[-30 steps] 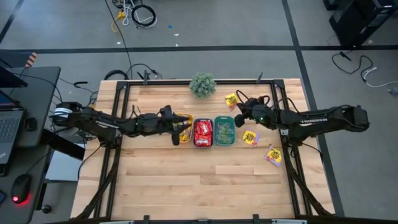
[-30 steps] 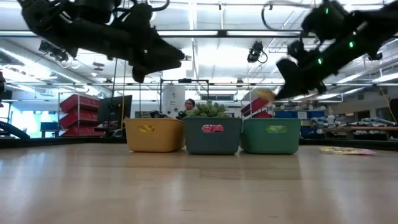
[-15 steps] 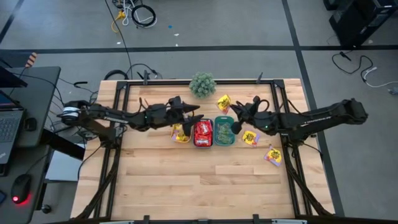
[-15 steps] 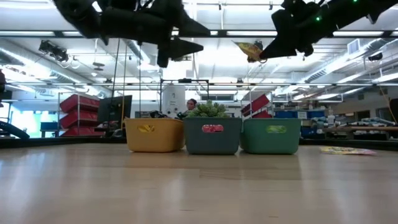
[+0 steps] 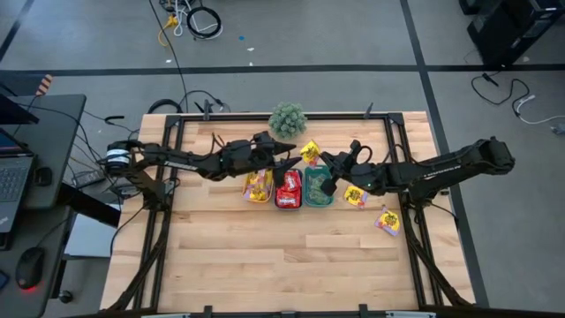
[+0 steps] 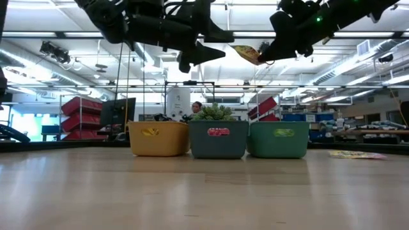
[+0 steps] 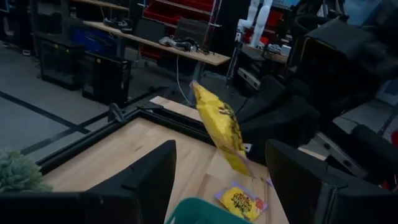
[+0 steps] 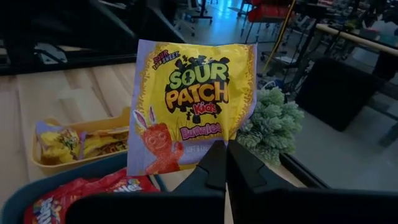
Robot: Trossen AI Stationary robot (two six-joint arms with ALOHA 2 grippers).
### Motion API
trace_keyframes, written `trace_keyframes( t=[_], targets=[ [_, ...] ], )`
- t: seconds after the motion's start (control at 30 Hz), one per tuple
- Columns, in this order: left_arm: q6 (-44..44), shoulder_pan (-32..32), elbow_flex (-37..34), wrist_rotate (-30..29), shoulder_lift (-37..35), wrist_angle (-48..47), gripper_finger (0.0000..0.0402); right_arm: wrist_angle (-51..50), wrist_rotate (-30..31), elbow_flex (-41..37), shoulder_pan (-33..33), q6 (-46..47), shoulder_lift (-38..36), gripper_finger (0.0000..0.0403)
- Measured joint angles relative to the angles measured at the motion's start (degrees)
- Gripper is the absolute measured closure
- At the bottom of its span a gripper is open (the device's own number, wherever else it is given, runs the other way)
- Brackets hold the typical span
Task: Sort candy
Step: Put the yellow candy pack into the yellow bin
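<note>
table [image 5: 265, 256]: light wood planks, black frame
trays: yellow tray [image 5: 257, 185], dark tray [image 5: 288, 188], green tray [image 5: 319, 186], side by side mid-table
plant ball [image 5: 288, 119]: far edge
loose packets: yellow packet [image 5: 356, 196] beside green tray; another packet [image 5: 387, 221] near right edge

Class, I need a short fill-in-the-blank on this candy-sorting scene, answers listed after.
1. The right pincer is shut on a ____ Sour Patch Kids packet.
2. The left pincer hangs ____, holding nothing.
3. The middle tray holds ____ candy.
4. Behind the trays sits a spiky green ____ ball.

Answers: yellow; open; red; plant
</note>
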Motion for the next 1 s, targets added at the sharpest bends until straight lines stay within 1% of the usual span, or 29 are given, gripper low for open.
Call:
trace_keyframes(
  t=[0.17, 0.23, 0.33, 0.4, 0.47, 0.73, 0.77, 1.0],
  targets=[
    [0.08, 0.6, 0.83, 0.59, 0.39, -0.38, 0.0152, 0.29, -0.02, 0.01, 0.35, -0.13, -0.14, 0.0403],
    [0.1, 0.86, 1.31, 1.93, 0.44, -0.88, 0.0153, 0.41, -0.07, 0.01, 0.42, -0.13, -0.12, 0.0403],
    [0.28, 0.99, 1.88, 3.04, 0.44, -2.31, 0.0164, 0.74, -0.5, 0.03, 0.44, -0.25, -0.12, 0.0403],
    [1.52, 0.99, 2.0, 3.3, 0.44, -2.72, 0.0184, 0.99, -0.58, 0.03, 0.42, -0.51, -0.09, 0.0403],
    [2.29, 1.0, 2.16, 4.3, 0.44, -2.42, 0.0213, 0.99, -0.62, 0.03, 0.42, -0.54, -0.09, 0.0403],
    [6.13, 1.08, 2.18, 6.77, 0.44, -2.39, 0.0376, 0.99, -0.92, 0.03, 0.46, -0.54, -0.09, 0.0403],
    [6.14, 1.09, 2.18, 7.03, 0.44, -2.43, 0.0388, 0.99, -0.96, 0.02, 0.46, -0.54, -0.09, 0.0403],
    [6.92, 1.18, 2.18, 7.09, 0.44, -2.39, 0.0399, 0.95, -2.51, 0.03, 0.46, -0.05, -0.09, 0.0399]
  ],
)
